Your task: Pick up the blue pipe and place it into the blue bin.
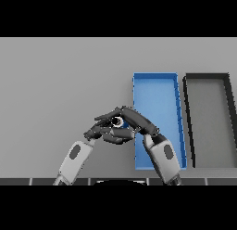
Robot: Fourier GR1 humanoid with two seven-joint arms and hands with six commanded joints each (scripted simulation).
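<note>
Fingers point(139, 121) round one blue pipe point(121, 123); two bins.

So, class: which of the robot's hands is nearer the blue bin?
Right. The right hand lies over the left edge of the blue bin; the left hand is beside it, farther left, over the grey table.

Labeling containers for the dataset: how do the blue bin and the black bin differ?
Colour: the blue bin is blue throughout; the black bin has dark walls and a grey floor.
Position: the blue bin lies nearer the hands, the black bin further to the right.
Occlusion: the right hand overlaps the blue bin's left edge; the black bin is unobstructed.
Shared: both are long open rectangular trays, side by side, nothing visible inside.
</note>
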